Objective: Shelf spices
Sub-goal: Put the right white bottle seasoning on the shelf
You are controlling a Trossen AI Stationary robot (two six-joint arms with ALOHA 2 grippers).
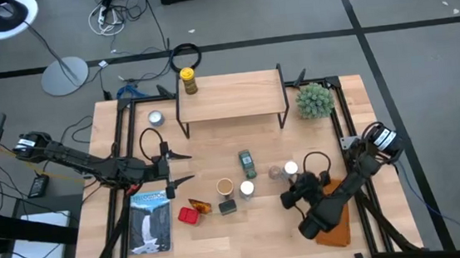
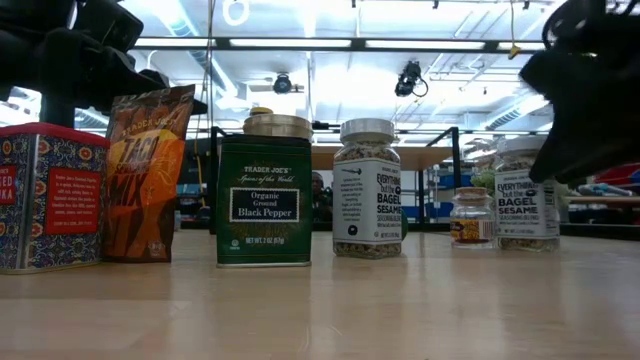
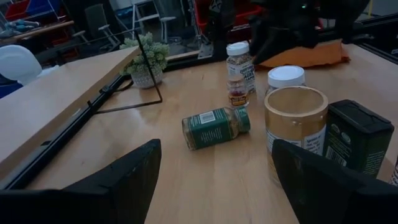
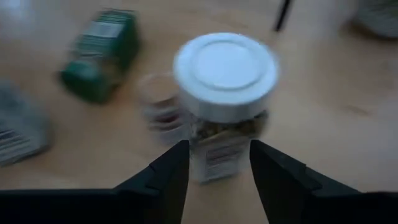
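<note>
Reaching down, the right gripper (image 4: 214, 165) has its two fingers apart, with a jar held between them. Between the fingertips is a white-lidded jar (image 4: 225, 81). A small clear jar (image 4: 158, 102) sits right beside it, but the fingers grip the white-lidded one only. A green jar (image 4: 99, 56) lies on its side farther off. Farthest away is the shelf (image 1: 231, 95), with one yellow-lidded jar (image 1: 189, 80) on it. The left gripper (image 1: 179, 168) waits wide open, well apart.
</note>
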